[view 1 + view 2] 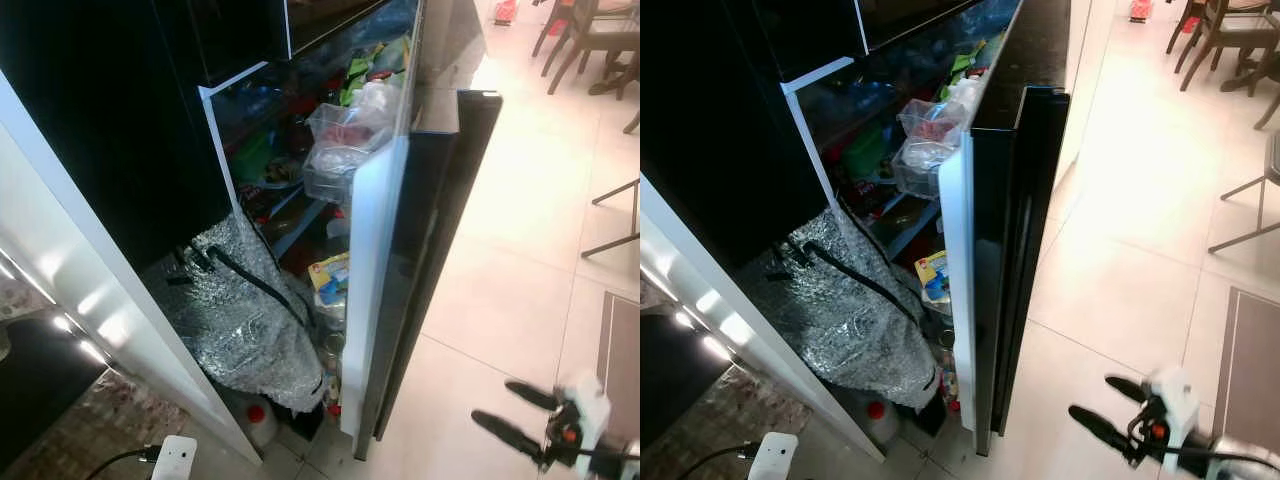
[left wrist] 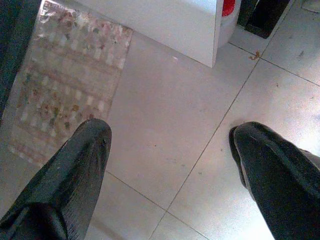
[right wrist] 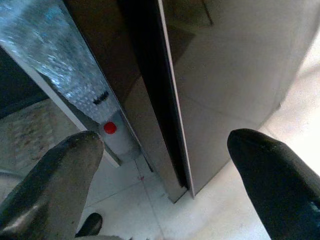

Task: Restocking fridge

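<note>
The tall black glossy fridge door (image 1: 420, 260) stands ajar with a crinkled silver foil insulated bag (image 1: 245, 320) wedged inside, its print unreadable, while the right gripper (image 1: 520, 415), fingers spread, hovers empty over pale floor tiles (image 1: 500, 300) beside the door.

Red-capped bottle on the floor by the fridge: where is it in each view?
Left eye: red-capped bottle on the floor under the silver insulated bag, left of the open fridge door.
Right eye: same spot, under the bag.
Left wrist: just beyond the white panel's foot, cap showing.
Right wrist: beneath the bag's foil, beside the door.
Shared landmark: the white panel's foot.
</note>
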### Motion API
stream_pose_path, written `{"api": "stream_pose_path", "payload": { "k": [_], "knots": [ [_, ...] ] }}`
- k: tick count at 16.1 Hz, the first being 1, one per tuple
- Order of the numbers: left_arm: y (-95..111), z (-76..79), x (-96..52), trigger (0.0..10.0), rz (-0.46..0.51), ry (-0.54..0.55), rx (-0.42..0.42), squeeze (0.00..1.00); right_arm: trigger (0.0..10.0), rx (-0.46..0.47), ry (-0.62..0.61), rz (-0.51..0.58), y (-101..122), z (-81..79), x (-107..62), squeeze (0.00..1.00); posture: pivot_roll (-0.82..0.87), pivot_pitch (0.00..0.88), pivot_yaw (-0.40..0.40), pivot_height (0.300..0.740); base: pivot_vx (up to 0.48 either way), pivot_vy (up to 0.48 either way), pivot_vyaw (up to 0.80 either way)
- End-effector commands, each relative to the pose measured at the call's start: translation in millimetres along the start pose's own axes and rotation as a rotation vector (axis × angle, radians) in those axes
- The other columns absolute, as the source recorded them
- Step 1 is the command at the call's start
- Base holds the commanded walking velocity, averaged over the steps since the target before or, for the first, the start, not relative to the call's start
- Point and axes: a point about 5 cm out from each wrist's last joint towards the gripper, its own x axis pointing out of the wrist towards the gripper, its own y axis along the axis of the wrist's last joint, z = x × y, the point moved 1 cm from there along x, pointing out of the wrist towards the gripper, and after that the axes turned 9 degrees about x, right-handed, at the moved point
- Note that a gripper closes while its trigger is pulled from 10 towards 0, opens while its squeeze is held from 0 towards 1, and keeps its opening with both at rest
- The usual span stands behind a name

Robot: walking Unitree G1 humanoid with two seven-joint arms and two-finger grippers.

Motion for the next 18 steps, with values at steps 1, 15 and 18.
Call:
{"api": "stream_pose_path", "payload": {
  "k": [1, 15, 18],
  "knots": [
    [-8.4, -2.9, -1.2, 10.0, -0.032, 0.002, 0.013, 0.0, 10.0, -0.045, 0.051, 0.009, 14.0, -5.3, 5.0, 0.0, -0.06, 0.022, 0.071, 0.74, 0.0, 0.0, 0.0],
    [-14.0, 0.6, -2.7, 10.0, -0.045, 0.012, -0.006, 0.0, 10.0, -0.217, 0.194, 0.187, 93.3, -44.6, 77.4, 0.0, -0.05, 0.038, 0.048, 0.74, 0.0, 0.0, 0.0],
    [-9.8, 2.7, -1.8, 10.0, -0.037, 0.014, -0.012, 0.0, 10.0, -0.24, 0.247, 0.204, 102.1, -56.6, 96.1, 0.0, -0.03, 0.033, 0.04, 0.74, 0.0, 0.0, 0.0]
  ]
}}
